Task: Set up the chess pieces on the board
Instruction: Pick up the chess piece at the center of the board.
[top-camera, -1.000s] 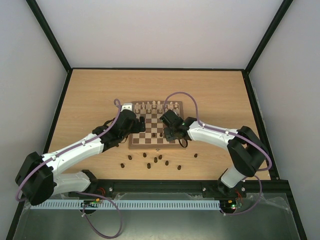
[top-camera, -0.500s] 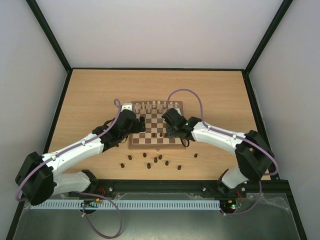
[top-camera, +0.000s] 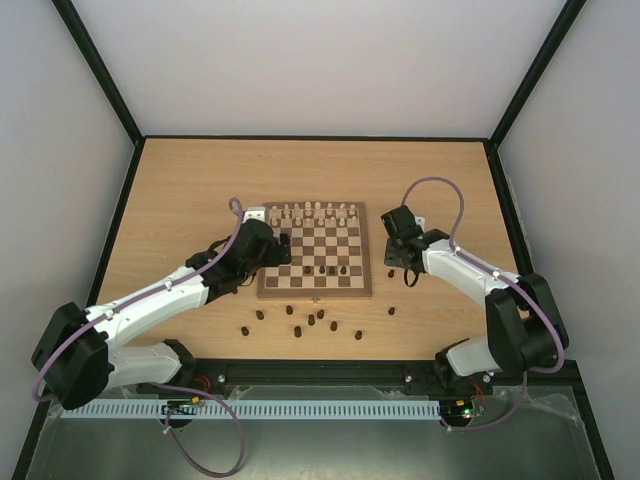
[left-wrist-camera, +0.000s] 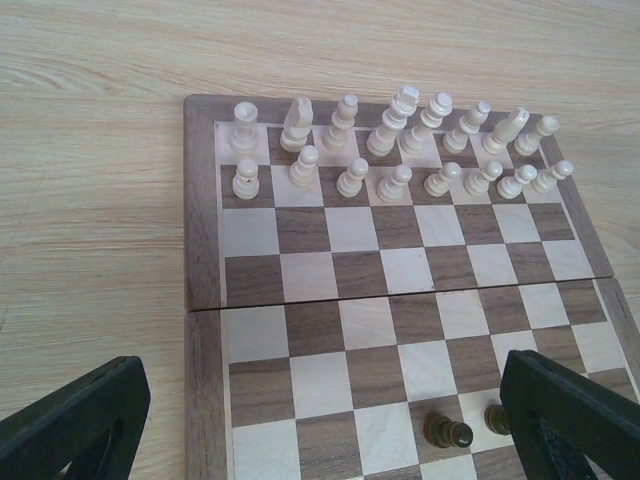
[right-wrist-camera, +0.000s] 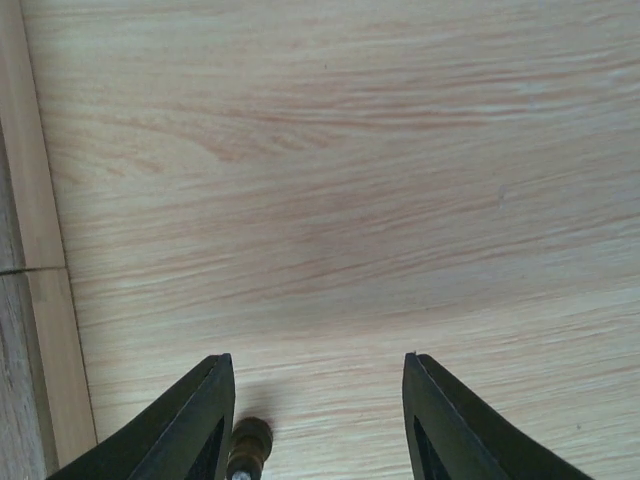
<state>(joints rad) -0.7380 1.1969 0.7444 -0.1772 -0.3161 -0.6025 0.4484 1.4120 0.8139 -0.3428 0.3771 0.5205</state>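
Note:
The board (top-camera: 268, 290) lies mid-table, with cream pieces along its far two rows. Several dark chess pieces (top-camera: 332, 270) stand in a row near its front edge; two of them (left-wrist-camera: 447, 431) show in the left wrist view. More dark pieces (top-camera: 311, 321) lie loose on the table in front of the board. My left gripper (top-camera: 278, 258) hangs wide open over the board's near-left squares (left-wrist-camera: 300, 385), holding nothing. My right gripper (top-camera: 402, 262) is open over bare table just right of the board. One dark piece (right-wrist-camera: 248, 445) sits by its left finger (right-wrist-camera: 195, 425).
The board's right border (right-wrist-camera: 30, 300) runs along the left of the right wrist view. Single dark pieces (top-camera: 391, 311) lie right of the loose group. Black frame rails (top-camera: 300, 370) bound the table, and both arms reach in from the near edge.
My right gripper has opened and swung right, off the board and onto the table beside it. A dark piece stands on the board where it was. The left arm has not moved.

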